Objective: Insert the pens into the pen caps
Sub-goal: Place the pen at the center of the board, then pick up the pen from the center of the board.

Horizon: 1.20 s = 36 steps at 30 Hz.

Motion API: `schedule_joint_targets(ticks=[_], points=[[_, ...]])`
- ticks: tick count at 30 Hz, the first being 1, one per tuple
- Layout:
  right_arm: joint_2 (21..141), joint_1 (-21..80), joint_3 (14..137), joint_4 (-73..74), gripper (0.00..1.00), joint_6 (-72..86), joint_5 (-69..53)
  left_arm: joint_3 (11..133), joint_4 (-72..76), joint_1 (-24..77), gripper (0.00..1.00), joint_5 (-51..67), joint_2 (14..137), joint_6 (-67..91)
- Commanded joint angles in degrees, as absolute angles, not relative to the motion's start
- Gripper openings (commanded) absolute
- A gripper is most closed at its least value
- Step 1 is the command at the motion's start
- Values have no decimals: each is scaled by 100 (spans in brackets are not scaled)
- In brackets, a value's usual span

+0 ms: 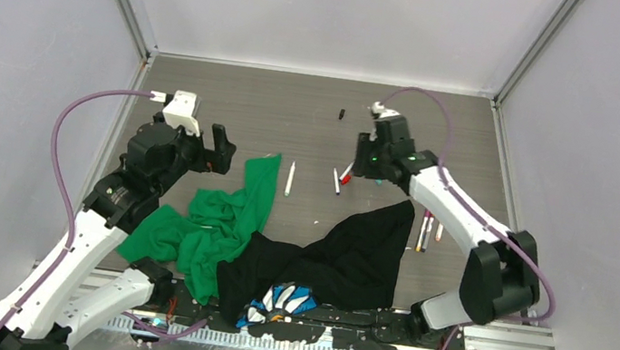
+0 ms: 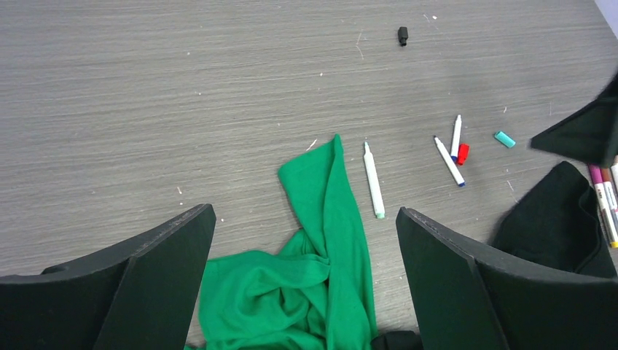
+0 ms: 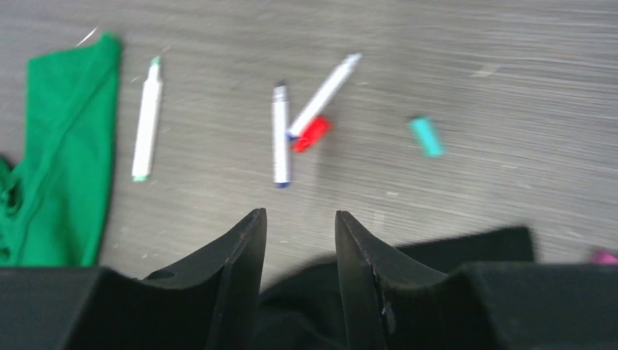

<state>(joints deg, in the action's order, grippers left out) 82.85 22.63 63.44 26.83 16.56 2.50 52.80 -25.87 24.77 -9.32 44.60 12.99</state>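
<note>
my left pincer (image 2: 304, 213) wide, empty, above green cloth (image 2: 321, 255) | my right pincer (image 3: 299, 214) narrowly parted, nothing between, above black cloth (image 3: 452, 251) | beyond: green-tip pen (image 3: 146, 120) just right of green cloth; two pens (image 3: 280, 135) in a V, red cap (image 3: 312, 133) against them; teal cap (image 3: 425, 136) to their right | far: black cap (image 2: 402, 36) alone
</note>
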Motion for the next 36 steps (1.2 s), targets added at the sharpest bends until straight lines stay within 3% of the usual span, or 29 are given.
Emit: schedule_joint_targets(ticks=[1, 8, 36], points=[[8939, 2789, 6567, 2134, 44, 1958, -126, 5325, -2361, 2470, 98, -1133, 4354, 1301], [9996, 3132, 7274, 2269, 34, 1679, 317, 5312, -2358, 2470, 98, -1134, 4348, 1295], [11549, 3232, 8507, 2647, 29, 1100, 768, 5369, -2410, 2470, 98, -1058, 4464, 1307]])
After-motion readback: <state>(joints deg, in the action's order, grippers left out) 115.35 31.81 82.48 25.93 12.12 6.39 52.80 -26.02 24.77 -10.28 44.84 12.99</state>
